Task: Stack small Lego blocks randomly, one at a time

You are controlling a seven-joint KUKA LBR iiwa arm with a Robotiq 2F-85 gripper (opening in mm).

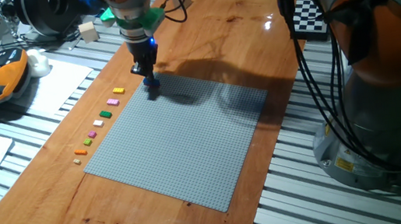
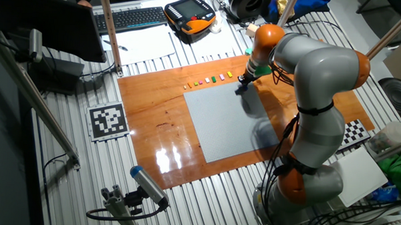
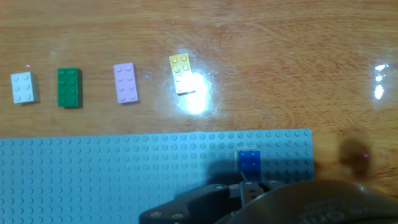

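At the far corner of the grey studded baseplate [image 1: 181,142], the gripper [image 1: 151,83] stands upright with its fingertips down on the studs, where a blue Lego block [image 3: 250,160] sits just inside the plate's edge; whether the jaws grip it or stand apart from it cannot be told. Just off that edge on the wooden table [image 1: 120,210], a yellow block [image 3: 180,70], a pink block [image 3: 126,82], a green block [image 3: 69,87] and a white block [image 3: 23,87] lie in a row
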